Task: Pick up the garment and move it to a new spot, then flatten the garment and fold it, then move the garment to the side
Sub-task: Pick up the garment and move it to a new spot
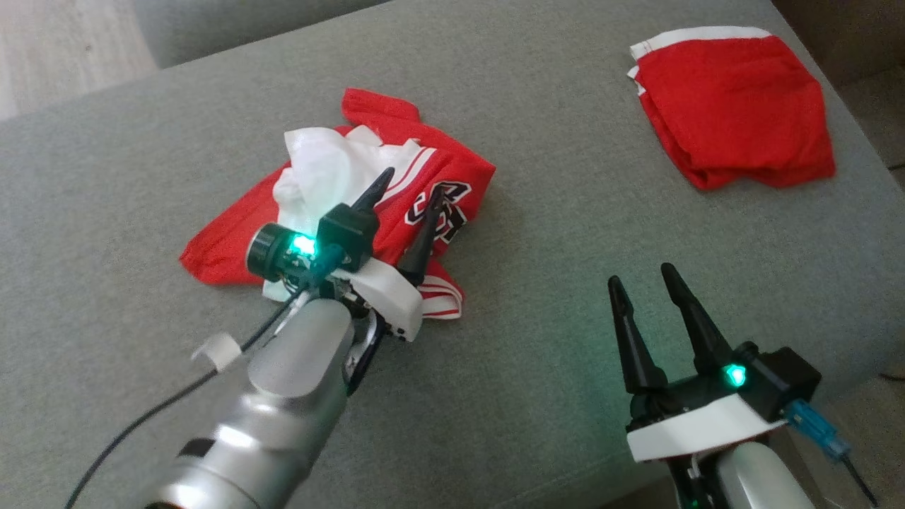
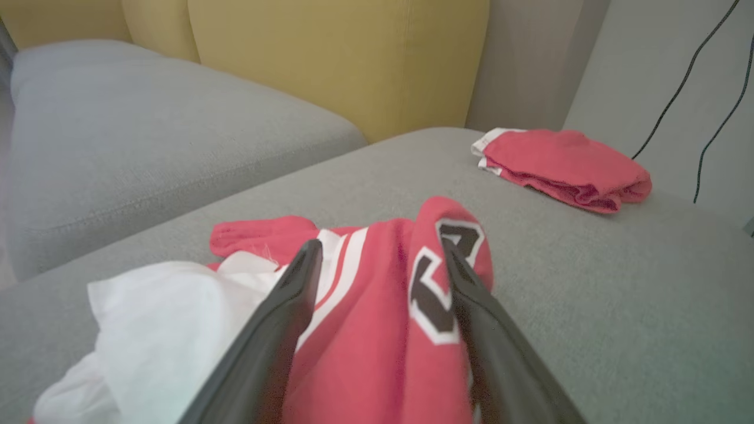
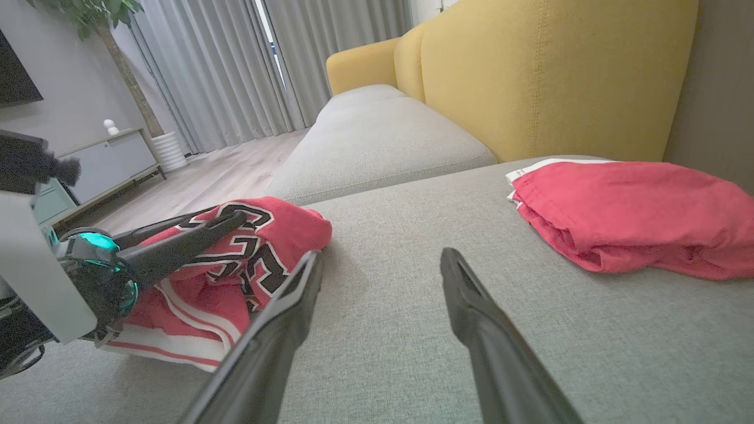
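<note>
Centre lane: bare grey cushion (image 1: 565, 177) is stretching wide between the two garments, letting a gripper pass freely.
Left obstacle: the crumpled red-and-white garment (image 1: 212, 251) is heaping up here, and the left gripper (image 1: 413, 182) is hanging over it, fingers spread with cloth lying between them.
Far right corner: a folded red garment (image 1: 735, 113) is lying near the cushion's edge, well apart from the heap.
Front right: the right gripper (image 1: 640, 275) is hovering with fingers parted over bare fabric.
Back limit: a yellow backrest (image 2: 336, 53) is rising behind the cushion, closing that side.
Right limit: dark cables (image 2: 677, 94) are hanging down the wall beside the folded garment.
</note>
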